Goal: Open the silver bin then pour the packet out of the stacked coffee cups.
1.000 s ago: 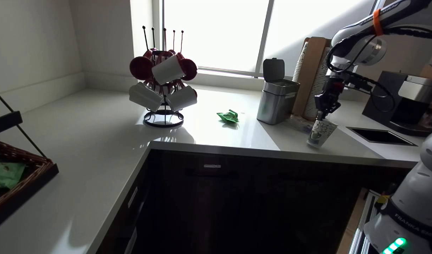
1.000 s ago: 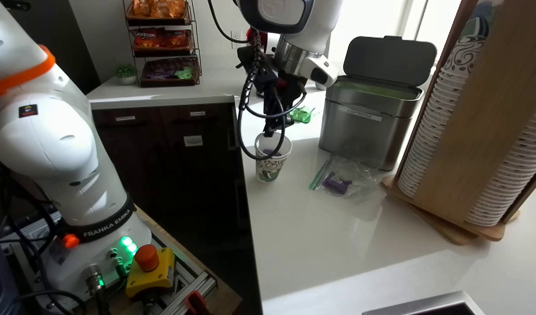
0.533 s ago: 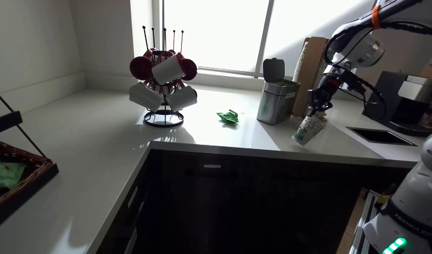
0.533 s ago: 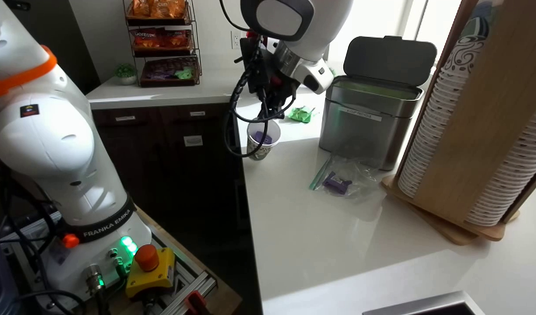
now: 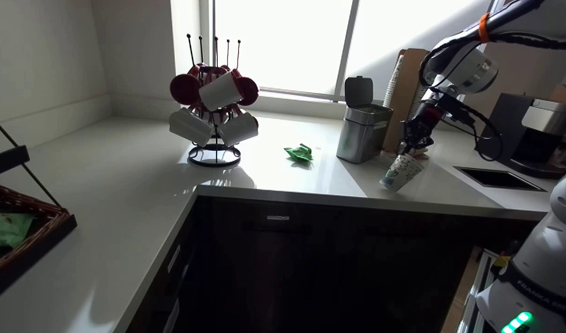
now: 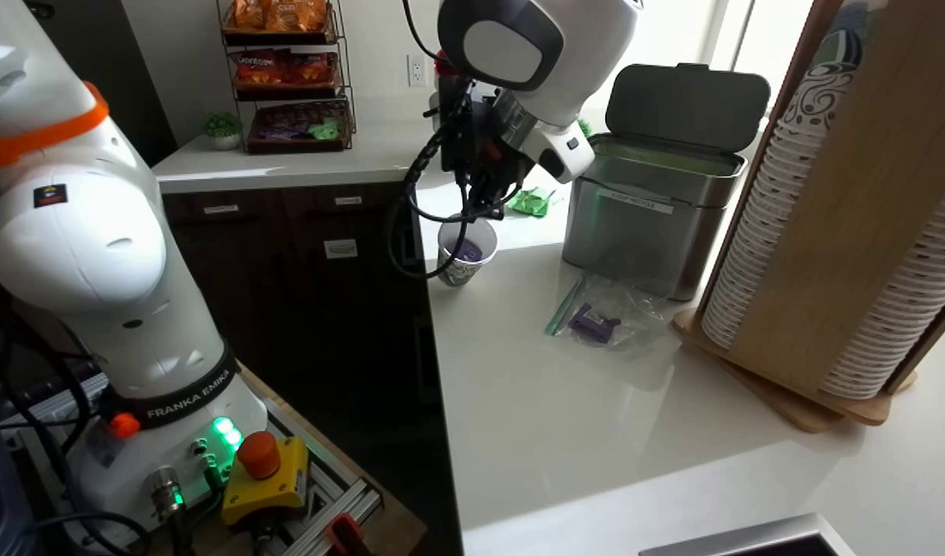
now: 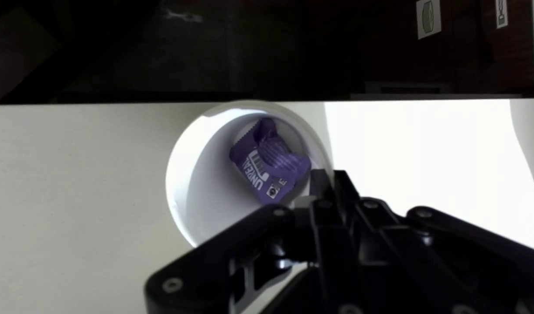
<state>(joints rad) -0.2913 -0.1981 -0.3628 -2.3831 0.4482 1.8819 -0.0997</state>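
The silver bin (image 5: 362,134) stands on the counter with its lid (image 6: 685,104) raised. My gripper (image 7: 332,178) is shut on the rim wall of the stacked coffee cups (image 7: 206,187), one finger inside and one outside. Seen from outside, the patterned white cup (image 5: 402,173) hangs tilted below the gripper, in front of the bin near the counter's front edge. How many cups are nested cannot be told. At the bottom, inside, lies the purple packet (image 7: 271,165). It also shows through the mouth of the cup (image 6: 458,270) in an exterior view.
Beside the bin lies a clear zip bag (image 6: 627,332) holding another purple packet. A tall wooden cup holder (image 6: 843,232) stands right behind it. Farther along are a green packet (image 5: 301,152) and a mug rack (image 5: 214,162). A metal-rimmed recess (image 6: 739,534) is set into the counter.
The gripper and cup have shifted along the counter toward the mug rack side, and the cup leans more than before. During the last half second they have sunk slightly. The packet stays inside.
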